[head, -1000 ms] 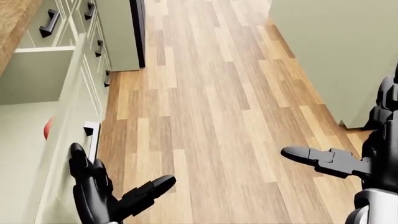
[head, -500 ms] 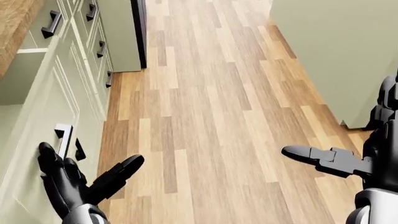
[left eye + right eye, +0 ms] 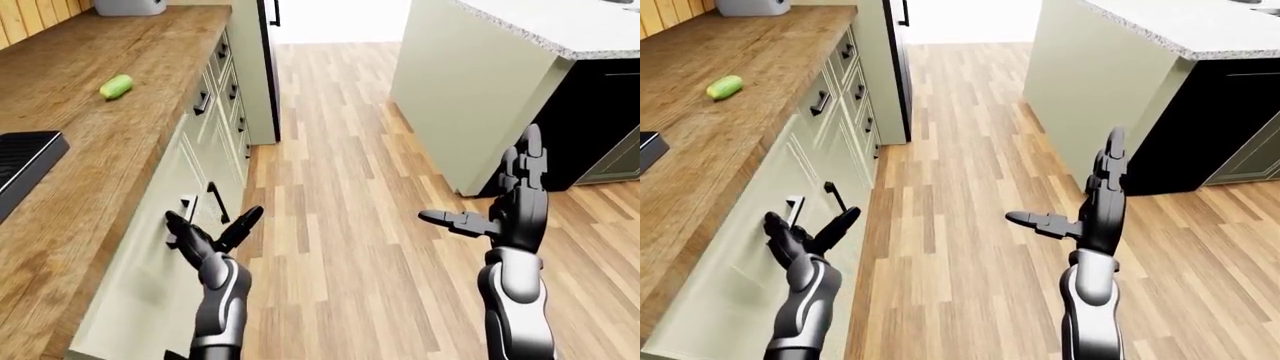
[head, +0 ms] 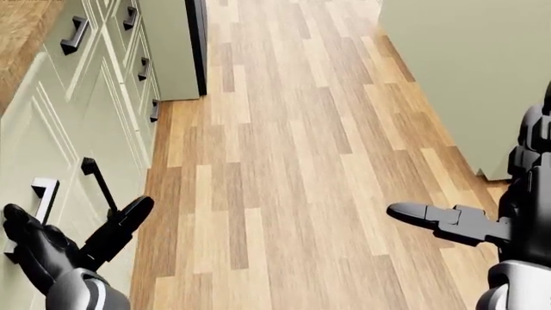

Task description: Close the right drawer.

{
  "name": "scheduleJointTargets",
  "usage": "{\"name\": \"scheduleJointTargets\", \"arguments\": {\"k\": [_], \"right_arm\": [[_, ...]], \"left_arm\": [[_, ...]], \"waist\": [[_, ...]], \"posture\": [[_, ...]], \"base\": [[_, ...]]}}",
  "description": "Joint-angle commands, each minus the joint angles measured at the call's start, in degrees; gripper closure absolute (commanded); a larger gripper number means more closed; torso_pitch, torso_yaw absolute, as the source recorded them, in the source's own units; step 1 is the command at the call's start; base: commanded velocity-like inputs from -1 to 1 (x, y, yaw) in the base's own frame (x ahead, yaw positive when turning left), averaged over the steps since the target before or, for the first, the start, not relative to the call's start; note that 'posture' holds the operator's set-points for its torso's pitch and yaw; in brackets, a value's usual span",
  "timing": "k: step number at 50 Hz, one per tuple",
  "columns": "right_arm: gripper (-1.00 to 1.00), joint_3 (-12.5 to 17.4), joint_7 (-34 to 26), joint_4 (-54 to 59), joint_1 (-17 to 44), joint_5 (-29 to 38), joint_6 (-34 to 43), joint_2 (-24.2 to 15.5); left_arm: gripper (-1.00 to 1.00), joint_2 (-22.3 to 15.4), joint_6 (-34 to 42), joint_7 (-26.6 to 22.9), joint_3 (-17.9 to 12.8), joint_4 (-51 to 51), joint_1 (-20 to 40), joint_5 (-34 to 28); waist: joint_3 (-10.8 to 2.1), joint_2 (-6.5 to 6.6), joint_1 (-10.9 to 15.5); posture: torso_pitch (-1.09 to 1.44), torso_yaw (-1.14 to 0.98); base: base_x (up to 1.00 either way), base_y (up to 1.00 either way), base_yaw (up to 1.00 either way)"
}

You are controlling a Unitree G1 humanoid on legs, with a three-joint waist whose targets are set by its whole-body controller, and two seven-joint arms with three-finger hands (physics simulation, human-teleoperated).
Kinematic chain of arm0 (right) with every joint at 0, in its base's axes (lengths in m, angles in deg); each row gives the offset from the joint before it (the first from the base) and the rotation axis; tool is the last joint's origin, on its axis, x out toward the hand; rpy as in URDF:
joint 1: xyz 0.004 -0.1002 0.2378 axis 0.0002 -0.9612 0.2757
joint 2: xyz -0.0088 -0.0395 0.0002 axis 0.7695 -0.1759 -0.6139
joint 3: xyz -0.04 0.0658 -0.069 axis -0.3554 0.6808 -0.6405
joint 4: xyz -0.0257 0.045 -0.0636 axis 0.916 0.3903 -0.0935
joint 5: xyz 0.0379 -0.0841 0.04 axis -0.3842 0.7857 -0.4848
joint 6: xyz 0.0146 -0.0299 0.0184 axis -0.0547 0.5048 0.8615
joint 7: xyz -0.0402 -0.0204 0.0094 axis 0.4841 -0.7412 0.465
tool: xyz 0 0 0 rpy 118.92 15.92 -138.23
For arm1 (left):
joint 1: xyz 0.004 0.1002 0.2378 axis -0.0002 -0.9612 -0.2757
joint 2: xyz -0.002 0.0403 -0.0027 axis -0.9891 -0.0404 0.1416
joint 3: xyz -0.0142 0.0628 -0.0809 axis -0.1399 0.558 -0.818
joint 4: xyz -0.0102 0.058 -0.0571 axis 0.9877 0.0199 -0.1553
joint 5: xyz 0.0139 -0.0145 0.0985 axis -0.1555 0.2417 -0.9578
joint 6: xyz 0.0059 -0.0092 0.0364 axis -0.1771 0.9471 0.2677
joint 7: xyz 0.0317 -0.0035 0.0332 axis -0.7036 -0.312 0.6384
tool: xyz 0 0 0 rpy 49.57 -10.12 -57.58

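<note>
Left drawer (image 3: 150, 247): front sitting nearly flush under wooden counter (image 3: 90, 150); left hand (image 3: 205, 240), fingers spread wide, pressing against it; right hand (image 3: 505, 214) hanging open, well apart.

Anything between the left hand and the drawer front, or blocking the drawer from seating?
Nothing visible. The left hand, fingers open, is right at the drawer front beside its handle. The front looks about level with the neighbouring cabinet fronts. The right hand is out over the floor.
</note>
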Motion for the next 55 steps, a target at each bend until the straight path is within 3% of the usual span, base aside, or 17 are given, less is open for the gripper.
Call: {"name": "scheduleJointTargets", "arguments": {"k": [1, 23, 43, 55], "right_arm": [[-1.0, 0.3, 0.1, -2.3, 1.1, 0.2, -1.6, -0.5], [-1.0, -0.1, 0.0, -1.3, 1.3, 0.5, -2.1, -0.4], [-1.0, -0.1, 0.1, -1.4, 1.3, 0.6, -2.0, -0.4], [-1.0, 0.0, 0.0, -1.9, 1.2, 0.6, -1.8, -0.4]], "left_arm": [[-1.0, -1.6, -3.1, 1.0, -1.8, 3.2, 1.8, -1.4], [-1.0, -8.1, -1.2, 4.6, -7.7, 4.3, 4.7, 4.9], [-1.0, -10.7, -1.8, 5.6, -9.6, 2.5, 5.5, 6.7], [-1.0, -10.5, -1.3, 5.6, -9.1, 3.2, 5.2, 6.5]], "waist": [[-1.23, 0.1, 0.3], [-0.88, 0.39, 0.2], [-0.45, 0.71, 0.0], [-0.59, 0.73, -0.1]], "posture": [[0.0, 0.0], [0.0, 0.0], [0.0, 0.0], [0.0, 0.0]], "base": [[0.0, 0.0, 0.0], [0.0, 0.0, 0.0], [0.0, 0.0, 0.0], [0.0, 0.0, 0.0]]}}
